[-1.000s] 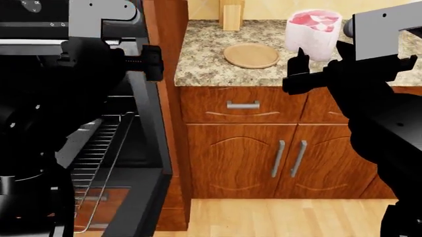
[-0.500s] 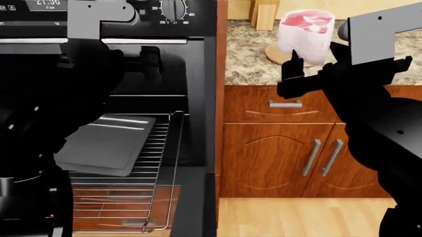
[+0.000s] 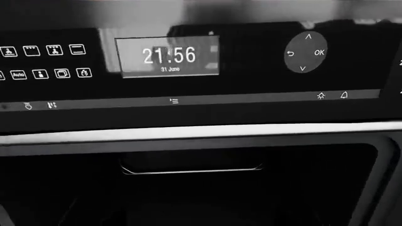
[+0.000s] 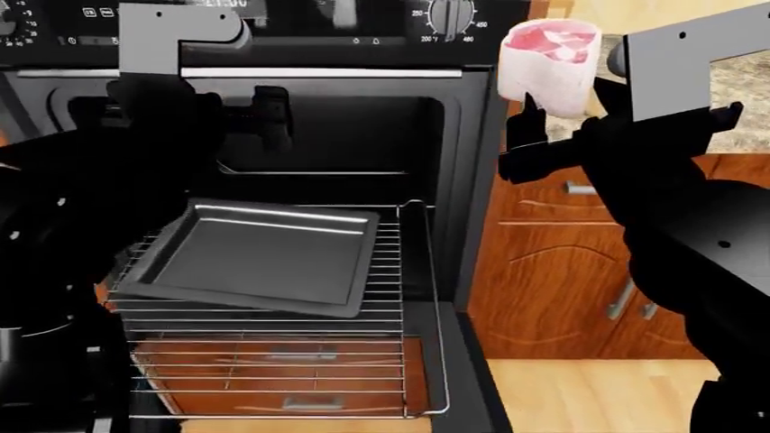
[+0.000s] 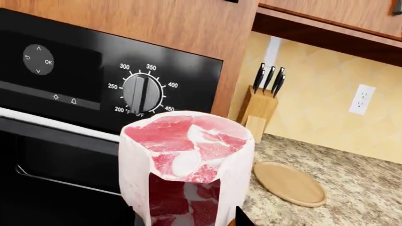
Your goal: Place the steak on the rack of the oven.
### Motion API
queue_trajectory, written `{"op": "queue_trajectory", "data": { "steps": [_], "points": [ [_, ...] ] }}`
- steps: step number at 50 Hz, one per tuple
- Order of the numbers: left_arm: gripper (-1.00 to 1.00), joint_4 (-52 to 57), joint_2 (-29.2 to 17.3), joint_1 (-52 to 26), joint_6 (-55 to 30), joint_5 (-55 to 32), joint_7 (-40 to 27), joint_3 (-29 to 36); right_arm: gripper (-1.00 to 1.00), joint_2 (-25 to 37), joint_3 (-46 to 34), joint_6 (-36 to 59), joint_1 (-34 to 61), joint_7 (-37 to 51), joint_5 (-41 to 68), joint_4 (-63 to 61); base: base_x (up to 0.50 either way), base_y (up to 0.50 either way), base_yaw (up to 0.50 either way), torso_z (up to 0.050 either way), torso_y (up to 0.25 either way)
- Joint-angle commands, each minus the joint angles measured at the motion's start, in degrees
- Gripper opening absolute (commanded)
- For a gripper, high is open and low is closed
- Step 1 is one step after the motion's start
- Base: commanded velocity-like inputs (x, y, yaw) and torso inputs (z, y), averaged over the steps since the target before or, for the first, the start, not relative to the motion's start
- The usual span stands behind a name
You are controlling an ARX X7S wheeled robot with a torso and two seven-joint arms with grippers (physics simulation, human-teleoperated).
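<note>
At far left of head view, left black gripper (image 4: 247,113) before open black oven (image 4: 337,135) cavity, grip state unclear. Below, silver wire rack (image 4: 398,343) pulled out, dark rectangular baking tray (image 4: 259,253) resting on it. At right, right black gripper (image 4: 529,135) clenched around thick raw marbled steak (image 4: 547,54), aloft beside oven, well above rack.

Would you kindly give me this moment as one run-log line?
phase: carry | right end effector: shut on steak, held right of oven | rack: pulled out, baking tray on it | left end effector: state unclear
</note>
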Motion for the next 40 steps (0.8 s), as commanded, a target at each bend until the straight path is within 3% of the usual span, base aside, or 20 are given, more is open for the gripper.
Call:
{"op": "queue_trajectory", "data": {
  "steps": [1, 30, 40],
  "points": [
    [1.0, 0.1, -0.2, 0.0, 0.0, -0.3, -0.3, 0.0, -1.0, 0.1, 0.1, 0.0, 0.3, 0.0, -0.6, -0.2, -0.02, 0.5, 0.0, 0.0, 0.0],
    [1.0, -0.3, -0.6, 0.6, 0.9, -0.8, -0.5, 0.4, -1.0, 0.3, -0.5, -1.9, -0.9, 0.4, -0.5, 0.7, -0.02, 0.5, 0.0, 0.0, 0.0],
    [1.0, -0.1, -0.5, 0.4, 0.6, -1.2, -0.9, 0.3, -1.0, 0.4, -0.2, -1.8, -1.2, 0.5, 0.1, 0.3, 0.0, 0.04, 0.0, 0.0, 0.0]
  ]
}}
